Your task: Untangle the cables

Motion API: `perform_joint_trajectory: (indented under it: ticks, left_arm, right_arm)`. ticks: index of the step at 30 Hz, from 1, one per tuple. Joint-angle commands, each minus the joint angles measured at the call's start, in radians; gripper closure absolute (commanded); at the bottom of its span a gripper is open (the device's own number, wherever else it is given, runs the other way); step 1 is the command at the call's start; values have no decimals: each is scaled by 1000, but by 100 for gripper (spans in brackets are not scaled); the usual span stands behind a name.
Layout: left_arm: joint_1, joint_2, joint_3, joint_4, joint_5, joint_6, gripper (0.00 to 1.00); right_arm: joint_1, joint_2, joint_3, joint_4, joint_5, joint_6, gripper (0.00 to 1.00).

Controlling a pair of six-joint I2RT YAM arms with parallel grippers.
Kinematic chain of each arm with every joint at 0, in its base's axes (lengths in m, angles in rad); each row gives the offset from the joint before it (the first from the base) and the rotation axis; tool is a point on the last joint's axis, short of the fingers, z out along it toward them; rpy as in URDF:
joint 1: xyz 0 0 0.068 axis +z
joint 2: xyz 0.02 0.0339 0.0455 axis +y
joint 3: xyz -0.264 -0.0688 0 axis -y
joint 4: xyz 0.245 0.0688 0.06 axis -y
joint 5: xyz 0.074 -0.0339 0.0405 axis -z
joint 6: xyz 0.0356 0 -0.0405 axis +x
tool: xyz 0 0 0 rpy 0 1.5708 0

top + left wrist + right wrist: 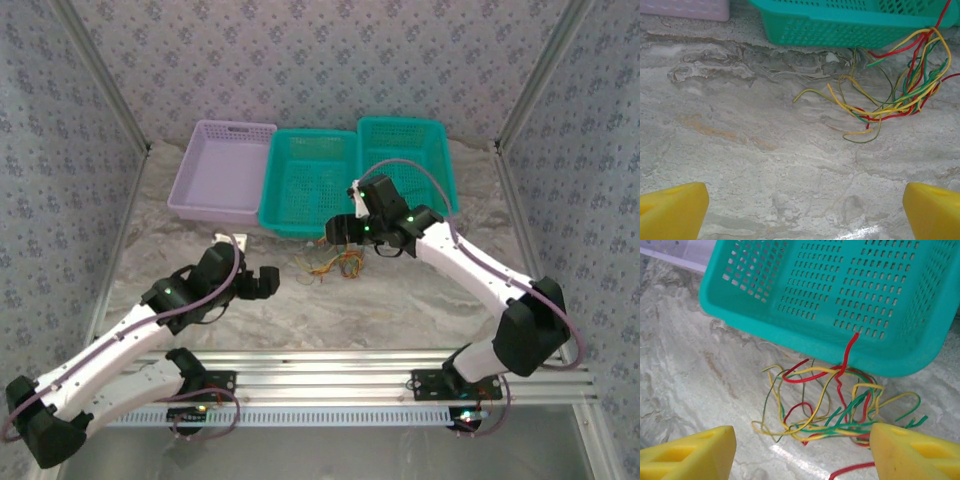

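The yellow fingers [672, 210] of the left gripper [805, 212] stand at the two bottom corners of the left wrist view, spread wide with nothing but bare marbled table [740, 150] between them. This gripper is open and holds nothing. Ahead of it and to its right lie the cables [900, 95], a loose knot of thin red, yellow and green wires on the table, just in front of the teal basket [840, 27]. A few yellow and green ends trail out of the knot toward the left. One red wire rises at the right edge, in front of the basket's wall. In the right wrist view, the right gripper [805, 452] hangs over the same cables [830, 410]. Its yellow fingers [690, 455] are also set well apart, on either side of the tangle, and clamp nothing, so it too is open. A red strand stands up out of the knot against the perforated wall of the teal basket [840, 295], and another red end lies by the right-hand finger. From above, the cables [335, 265] lie mid-table, near the front wall of the middle teal basket [290, 226]. The right gripper [340, 232] is just over them and the left gripper [262, 283] is off to their left. A lilac basket [212, 212] sits left of the teal one, and a second teal basket [400, 124] sits to its right.
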Motion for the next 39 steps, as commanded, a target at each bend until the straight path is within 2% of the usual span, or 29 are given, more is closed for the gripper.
perform_joint_trajectory:
  ticks: [1,4,14,26,35,39]
  left_arm:
    - [4,-13,-9,21,14,-13,0]
    - [3,-19,-8,21,14,-15,0]
    - [2,-21,-18,32,21,-23,0]
    - [1,-12,-43,53,29,-38,0]
    - [-1,-18,-55,57,32,-45,0]
    - [-1,-22,-58,54,33,-48,0]
  right_arm:
    - [13,36,26,39,52,-38,28]
    - [14,70,51,30,95,-54,29]
    - [14,203,98,33,94,-69,37]
    - [24,232,120,54,89,-71,60]
    - [25,266,111,46,94,-71,60]
    - [27,269,115,49,97,-71,64]
